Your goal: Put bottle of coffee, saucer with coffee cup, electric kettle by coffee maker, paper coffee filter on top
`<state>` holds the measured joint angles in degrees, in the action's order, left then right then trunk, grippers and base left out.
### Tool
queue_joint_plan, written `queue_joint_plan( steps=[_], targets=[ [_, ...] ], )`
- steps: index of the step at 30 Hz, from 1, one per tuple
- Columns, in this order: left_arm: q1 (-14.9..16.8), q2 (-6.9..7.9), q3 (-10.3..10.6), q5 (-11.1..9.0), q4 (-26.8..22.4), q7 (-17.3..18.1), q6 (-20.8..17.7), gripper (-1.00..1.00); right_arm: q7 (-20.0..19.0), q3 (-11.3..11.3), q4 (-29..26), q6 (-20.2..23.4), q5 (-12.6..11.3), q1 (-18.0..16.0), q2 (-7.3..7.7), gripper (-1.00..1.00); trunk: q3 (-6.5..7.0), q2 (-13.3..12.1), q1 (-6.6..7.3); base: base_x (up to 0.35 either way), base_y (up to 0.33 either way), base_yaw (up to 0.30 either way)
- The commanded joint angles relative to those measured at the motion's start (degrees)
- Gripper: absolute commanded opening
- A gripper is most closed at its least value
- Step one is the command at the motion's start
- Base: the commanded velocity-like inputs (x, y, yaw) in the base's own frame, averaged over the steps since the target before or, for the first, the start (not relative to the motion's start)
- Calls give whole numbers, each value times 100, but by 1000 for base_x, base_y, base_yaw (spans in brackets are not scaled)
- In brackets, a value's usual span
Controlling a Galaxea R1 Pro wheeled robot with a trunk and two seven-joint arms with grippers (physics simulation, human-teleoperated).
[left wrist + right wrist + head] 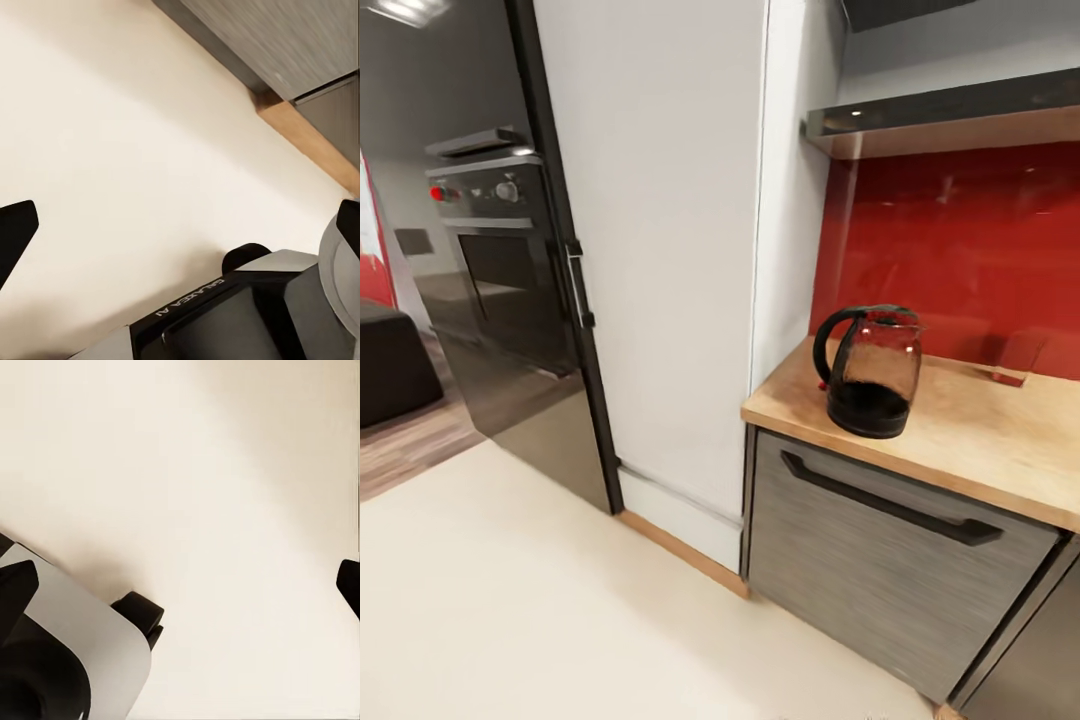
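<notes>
Rounded smoky glass electric kettle [868, 371] with black base stands at the left end of the tan wood-grain kitchen countertop [980, 440]. Left gripper [180, 232] and right gripper [184, 581] hang wide, empty, over the cream floor [530, 600]. No coffee maker in sight; judged: arrangement hardly begun.

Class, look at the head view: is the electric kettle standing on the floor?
No, the electric kettle stands upright on the kitchen countertop, near its end.

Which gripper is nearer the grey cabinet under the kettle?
Left, probably. The left gripper hangs over floor with the grey cabinet and its wooden plinth close ahead; the right gripper hangs over floor beside the robot's base.
</notes>
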<state>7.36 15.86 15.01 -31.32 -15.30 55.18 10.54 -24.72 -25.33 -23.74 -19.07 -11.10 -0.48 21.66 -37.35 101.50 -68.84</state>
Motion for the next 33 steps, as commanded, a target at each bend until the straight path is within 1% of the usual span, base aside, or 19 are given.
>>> queue_joint_plan(
  steps=[1,4,10,18,33],
  targets=[
    [2,5,46,-41,1,1,36,100,-15,-34,1,-9,-59,-5,5,100,-5,3,0,0,0,-280],
    [2,5,46,-41,1,1,36,100,-8,-38,0,-13,-56,-5,5,100,-5,3,0,0,0,-200],
    [2,5,46,-41,1,1,36,100,26,-33,-2,-28,-50,-5,5,100,-5,3,0,1,11,-35],
    [2,5,46,-41,1,-1,36,100,23,-42,1,-21,-50,-5,4,100,-5,3,0,110,203,-26],
    [2,5,46,-41,1,0,36,100,6,-36,1,-9,-50,-5,5,100,-5,3,0,12,20,-255]
  ],
)
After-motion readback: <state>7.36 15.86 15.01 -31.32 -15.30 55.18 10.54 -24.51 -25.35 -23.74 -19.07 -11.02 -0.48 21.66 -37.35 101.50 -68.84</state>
